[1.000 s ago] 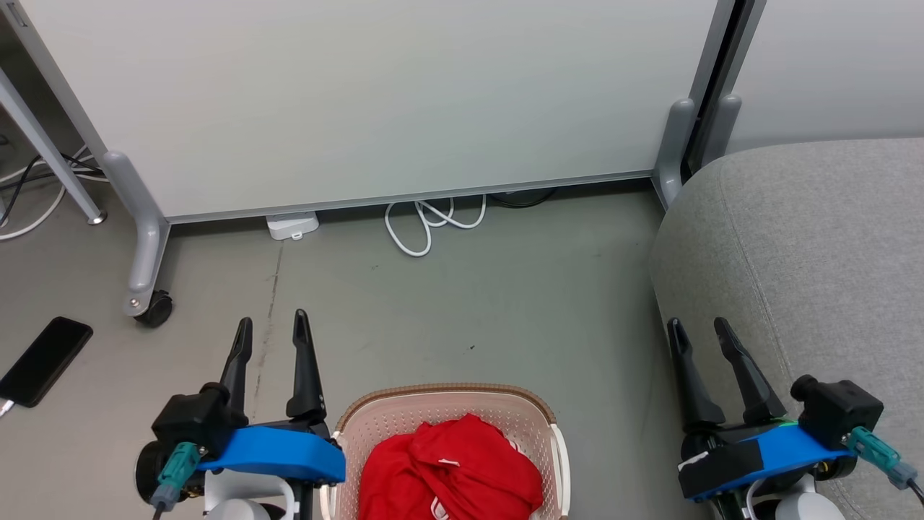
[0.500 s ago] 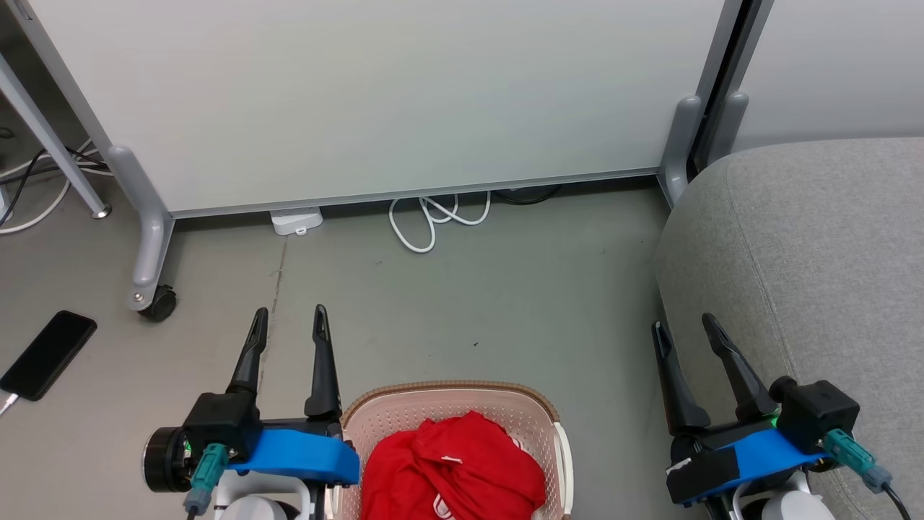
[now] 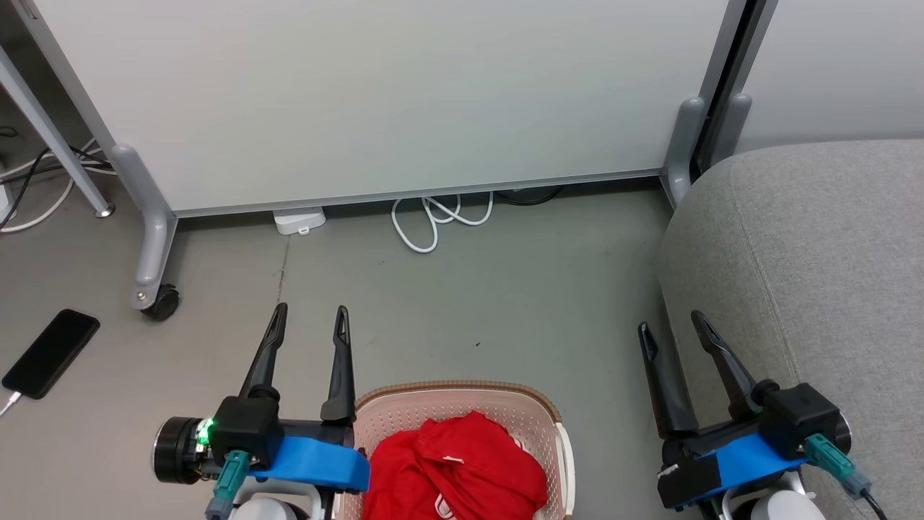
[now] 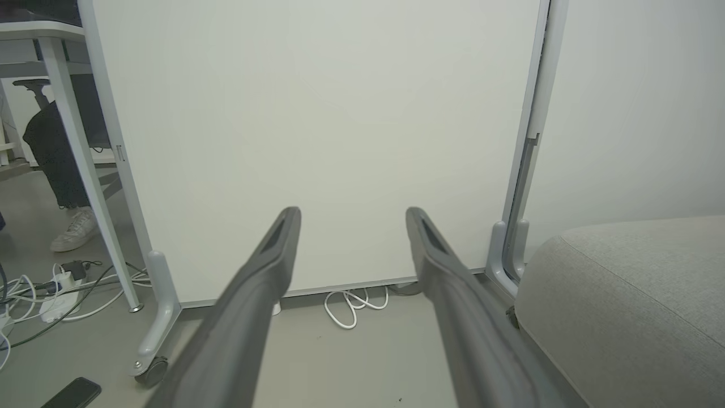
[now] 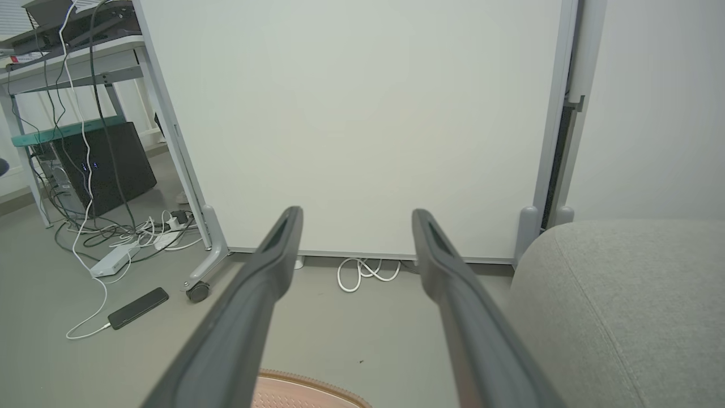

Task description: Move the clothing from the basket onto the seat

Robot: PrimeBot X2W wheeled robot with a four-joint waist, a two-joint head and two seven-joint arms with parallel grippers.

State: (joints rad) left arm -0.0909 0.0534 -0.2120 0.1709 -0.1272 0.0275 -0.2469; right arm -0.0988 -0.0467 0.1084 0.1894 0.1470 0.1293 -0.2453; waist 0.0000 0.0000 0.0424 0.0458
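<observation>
Grey floor [image 3: 548, 303] out in front of me, and a scatter of things sitting on it.

Right below me the basket [image 3: 462, 393] stands on the floor, and the seat [image 3: 808, 238] rises from it on my right, well clear of the basket. Far left, a black phone [image 3: 50, 354] lies flat with a white lead [image 3: 9, 403] plugged into its near end. Up ahead a partition foot on a black caster [image 3: 160, 302] rests on the floor; along the partition's bottom edge there's a small white adapter [image 3: 298, 220], and just right of it a loose coil of white cable [image 3: 433, 220]. More cables [image 3: 29, 188] trail at the far left, around a desk leg [image 3: 101, 211].
</observation>
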